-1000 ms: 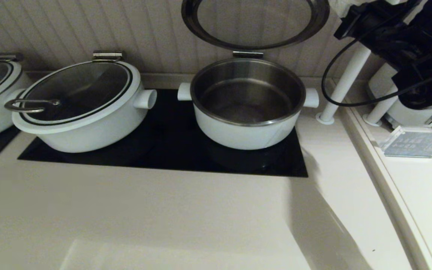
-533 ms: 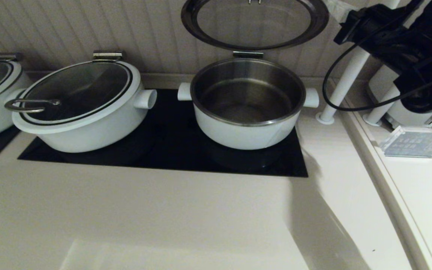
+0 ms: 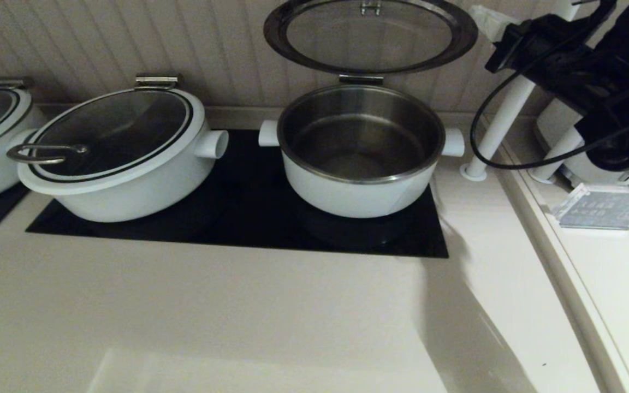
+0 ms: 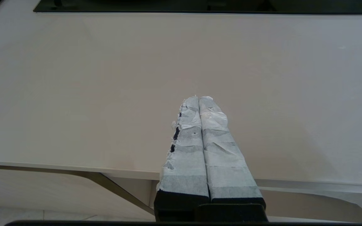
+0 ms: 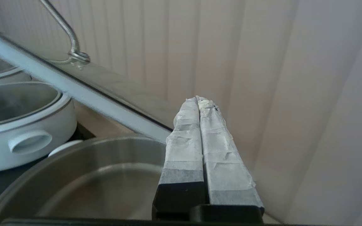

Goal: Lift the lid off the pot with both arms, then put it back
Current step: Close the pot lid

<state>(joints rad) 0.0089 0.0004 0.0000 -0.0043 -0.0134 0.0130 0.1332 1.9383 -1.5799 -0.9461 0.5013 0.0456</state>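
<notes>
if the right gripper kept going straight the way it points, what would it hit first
Most likely the ribbed wall panel behind the pot. The shut right gripper points past the raised lid, though depth is unclear.

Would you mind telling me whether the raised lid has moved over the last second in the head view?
Yes. The lid has tipped downward toward the pot: against the fixed wall panelling, its top rim and handle mount now show, cropped before.

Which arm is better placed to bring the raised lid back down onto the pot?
Probably the right. The right gripper, shut, sits up beside the tilted lid over the pot. The left gripper, also shut, is over bare counter, away from both.
</notes>
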